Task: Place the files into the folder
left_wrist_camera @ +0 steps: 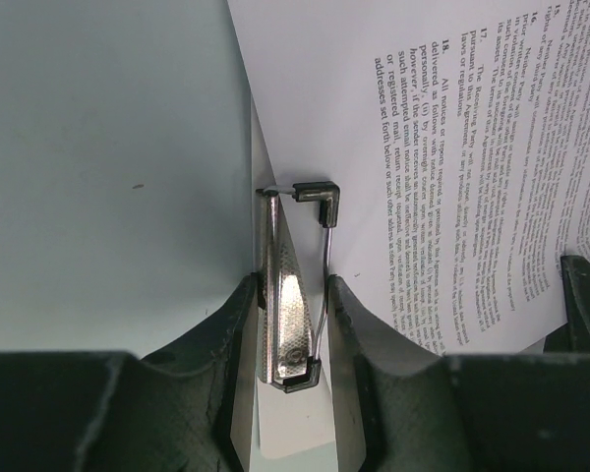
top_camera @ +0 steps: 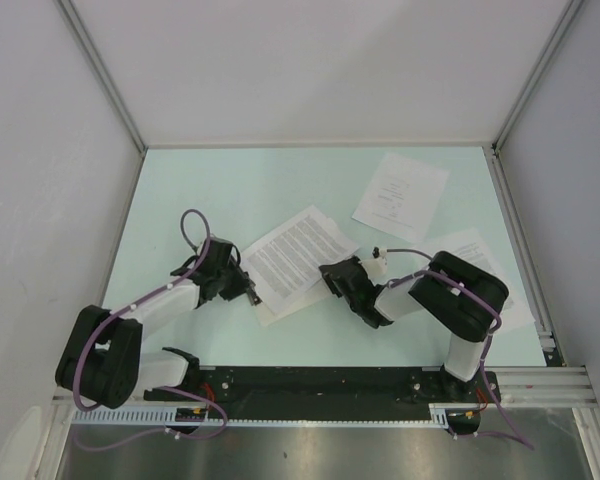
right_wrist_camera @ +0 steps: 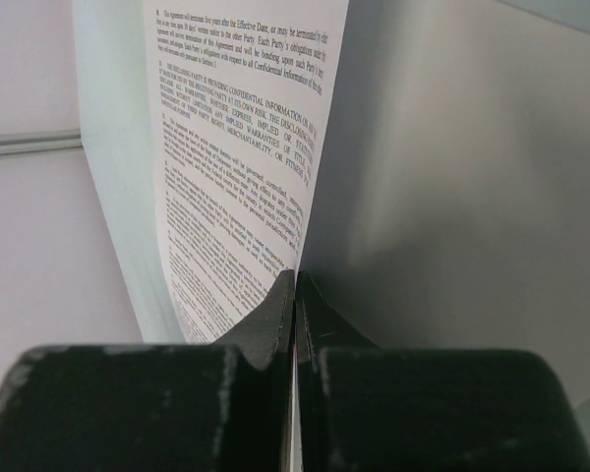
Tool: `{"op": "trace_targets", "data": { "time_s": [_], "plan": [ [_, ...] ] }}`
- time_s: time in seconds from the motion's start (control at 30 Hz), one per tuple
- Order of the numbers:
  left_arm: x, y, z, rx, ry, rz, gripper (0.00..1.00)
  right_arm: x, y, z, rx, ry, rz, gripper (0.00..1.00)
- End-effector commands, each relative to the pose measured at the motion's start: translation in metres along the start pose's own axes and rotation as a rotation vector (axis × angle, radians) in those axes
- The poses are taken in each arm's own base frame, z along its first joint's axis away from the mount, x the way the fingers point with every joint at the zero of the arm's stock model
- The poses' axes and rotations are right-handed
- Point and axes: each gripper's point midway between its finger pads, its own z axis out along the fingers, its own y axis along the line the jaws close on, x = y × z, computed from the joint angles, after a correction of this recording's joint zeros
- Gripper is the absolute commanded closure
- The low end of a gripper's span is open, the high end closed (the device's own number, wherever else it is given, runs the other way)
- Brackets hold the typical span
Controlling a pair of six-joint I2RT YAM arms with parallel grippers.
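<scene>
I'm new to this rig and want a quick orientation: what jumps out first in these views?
The left gripper squeezes the silver clip of the white clipboard, left of centre on the table. The right gripper is shut on the edge of a densely printed sheet that overlaps the clipboard at mid-table. A sparse title page lies alone toward the far right.
</scene>
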Motion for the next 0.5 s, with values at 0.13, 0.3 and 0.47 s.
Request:
{"op": "trace_targets", "data": {
  "time_s": [0.13,0.3,0.47],
  "plan": [
    [0.018,0.007,-0.003,-0.019,0.051,-0.113,1.00,-0.007,-0.018,-0.002,0.023,-0.061,0.016,1.00],
    [0.024,0.008,-0.003,-0.026,0.066,-0.204,1.00,-0.012,-0.017,-0.011,0.001,-0.125,-0.027,1.00],
    [0.021,0.008,-0.005,-0.038,0.057,-0.240,1.00,-0.007,-0.021,-0.016,-0.020,-0.132,-0.030,1.00]
  ]
}}
